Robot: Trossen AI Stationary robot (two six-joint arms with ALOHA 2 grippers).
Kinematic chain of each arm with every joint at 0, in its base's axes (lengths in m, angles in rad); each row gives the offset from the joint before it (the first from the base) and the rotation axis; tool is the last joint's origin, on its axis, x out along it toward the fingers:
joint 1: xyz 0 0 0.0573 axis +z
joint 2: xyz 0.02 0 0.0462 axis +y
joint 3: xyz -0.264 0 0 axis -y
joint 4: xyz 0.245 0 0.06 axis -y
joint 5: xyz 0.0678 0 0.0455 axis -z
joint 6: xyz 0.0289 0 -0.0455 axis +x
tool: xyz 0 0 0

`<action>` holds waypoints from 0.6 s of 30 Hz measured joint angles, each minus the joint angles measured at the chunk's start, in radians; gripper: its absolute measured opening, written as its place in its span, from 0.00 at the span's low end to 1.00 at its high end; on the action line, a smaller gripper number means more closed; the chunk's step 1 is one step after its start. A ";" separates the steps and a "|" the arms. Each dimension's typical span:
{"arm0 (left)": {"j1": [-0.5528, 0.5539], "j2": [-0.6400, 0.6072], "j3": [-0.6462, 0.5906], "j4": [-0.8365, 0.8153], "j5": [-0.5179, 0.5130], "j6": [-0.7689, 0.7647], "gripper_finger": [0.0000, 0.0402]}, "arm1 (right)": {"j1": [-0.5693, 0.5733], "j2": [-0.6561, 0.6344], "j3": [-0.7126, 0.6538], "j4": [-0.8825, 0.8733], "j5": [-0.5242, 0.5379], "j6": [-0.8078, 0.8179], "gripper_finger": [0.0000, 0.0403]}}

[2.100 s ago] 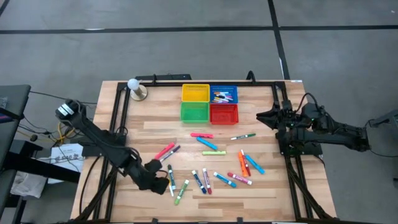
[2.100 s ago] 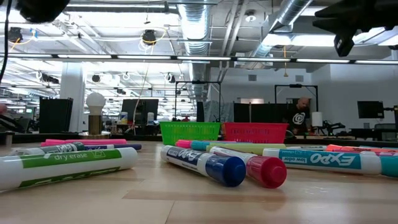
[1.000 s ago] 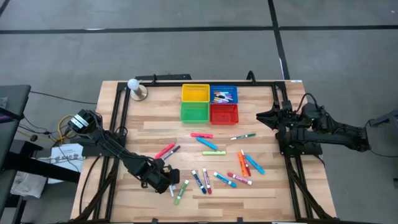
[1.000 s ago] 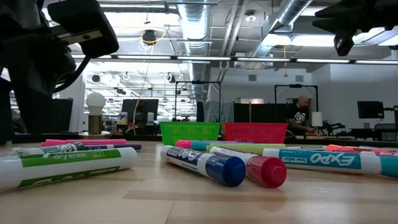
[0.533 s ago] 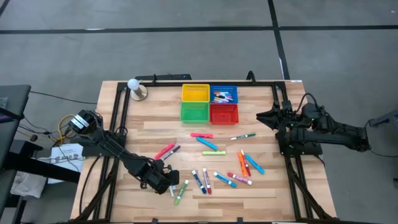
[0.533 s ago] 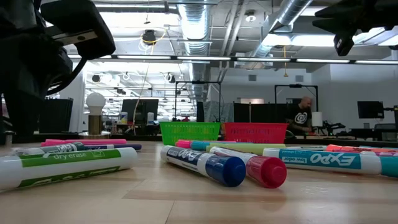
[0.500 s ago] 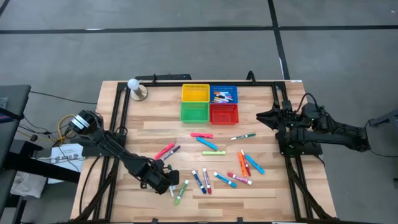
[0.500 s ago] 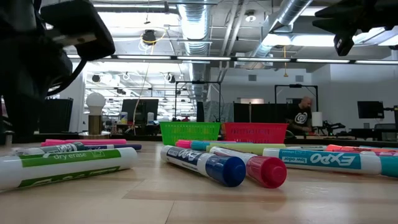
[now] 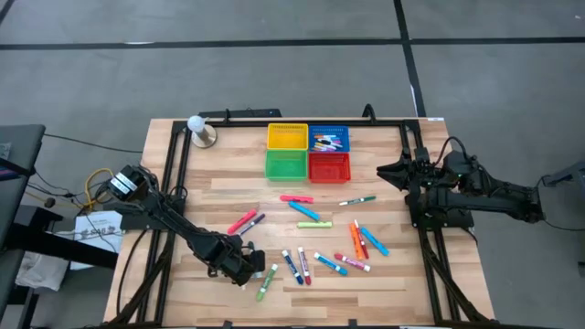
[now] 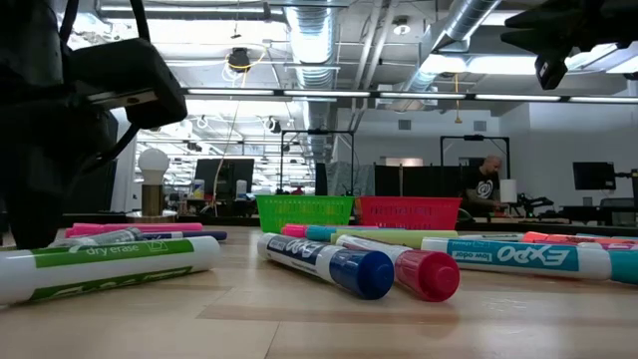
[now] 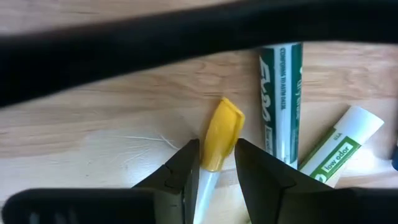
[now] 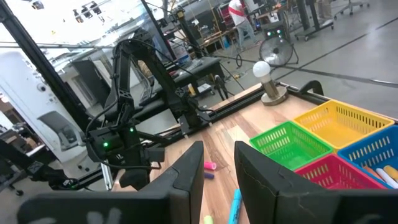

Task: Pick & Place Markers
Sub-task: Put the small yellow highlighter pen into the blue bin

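While the right hand (image 9: pixel 391 171) waits narrowed at the table (image 9: pixel 228 196) edge, the left hand (image 11: pixel 216 163) has its part-open fingers around a yellow-capped marker (image 11: pixel 219 138) lying on the wood beside a green marker (image 11: pixel 279 93). If gripped near its cap, the marker may pivot or slip during lifting.

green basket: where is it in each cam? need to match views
High view: green basket in the upper middle, directly below the yellow basket.
Low view: centre, at the far end of the table behind the markers.
Left wrist view: not in it.
Right wrist view: right of centre, between the yellow and red baskets.
Shared landmark: the red basket right beside it, in all three views.
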 joint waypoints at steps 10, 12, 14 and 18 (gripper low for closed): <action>0.000 0.006 0.000 -0.001 0.000 0.007 0.26 | 0.000 0.000 0.000 0.000 0.000 0.000 0.20; 0.000 0.006 -0.001 -0.001 0.000 0.008 0.26 | 0.000 0.000 0.000 0.000 0.000 0.000 0.20; 0.000 0.007 -0.001 -0.001 0.000 0.008 0.26 | 0.000 0.000 0.000 0.000 0.000 0.000 0.20; 0.000 0.007 -0.002 -0.001 0.000 0.010 0.26 | 0.000 0.000 0.000 0.000 0.000 0.000 0.20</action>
